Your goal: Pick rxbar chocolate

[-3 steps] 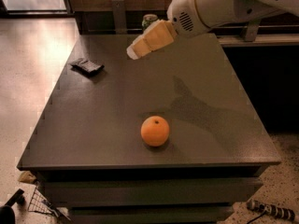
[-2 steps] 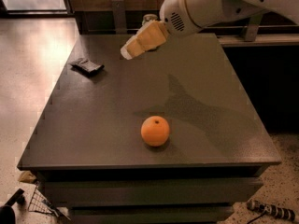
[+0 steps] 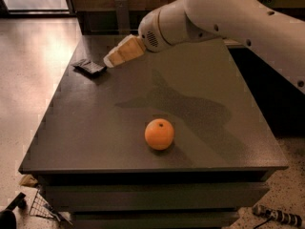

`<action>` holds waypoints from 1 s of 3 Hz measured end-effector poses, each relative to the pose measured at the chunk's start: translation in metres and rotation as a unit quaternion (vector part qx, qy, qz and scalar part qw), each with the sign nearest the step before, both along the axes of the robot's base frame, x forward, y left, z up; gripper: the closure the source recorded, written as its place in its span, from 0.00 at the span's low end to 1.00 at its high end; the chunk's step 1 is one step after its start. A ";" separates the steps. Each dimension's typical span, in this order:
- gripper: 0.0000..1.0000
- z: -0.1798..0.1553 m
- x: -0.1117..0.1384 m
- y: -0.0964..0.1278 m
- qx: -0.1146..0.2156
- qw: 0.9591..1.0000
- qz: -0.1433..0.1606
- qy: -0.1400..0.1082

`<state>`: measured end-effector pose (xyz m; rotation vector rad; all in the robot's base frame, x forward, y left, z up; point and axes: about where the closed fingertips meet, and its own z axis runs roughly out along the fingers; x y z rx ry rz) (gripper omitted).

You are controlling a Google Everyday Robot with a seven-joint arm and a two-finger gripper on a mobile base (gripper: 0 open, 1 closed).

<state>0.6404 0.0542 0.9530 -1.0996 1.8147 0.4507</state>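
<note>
The rxbar chocolate is a small flat dark crinkly wrapper lying near the far left corner of the dark table. My gripper, with tan fingers on a white arm, hangs above the table just right of the bar and points down-left toward it. It holds nothing that I can see. It does not touch the bar.
A round orange sits near the table's front middle. The white arm reaches in from the upper right and casts a shadow across the table's centre. Floor clutter and a wire rack lie at the lower left.
My gripper has moved left and down, closer to the rxbar chocolate. The bar and the orange have not moved.
</note>
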 end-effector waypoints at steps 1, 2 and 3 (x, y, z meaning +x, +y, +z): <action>0.00 -0.035 0.023 0.046 0.078 0.997 0.017 -0.004; 0.00 -0.048 0.034 0.073 0.118 0.992 0.031 -0.006; 0.00 -0.064 0.042 0.107 0.155 0.987 0.050 0.000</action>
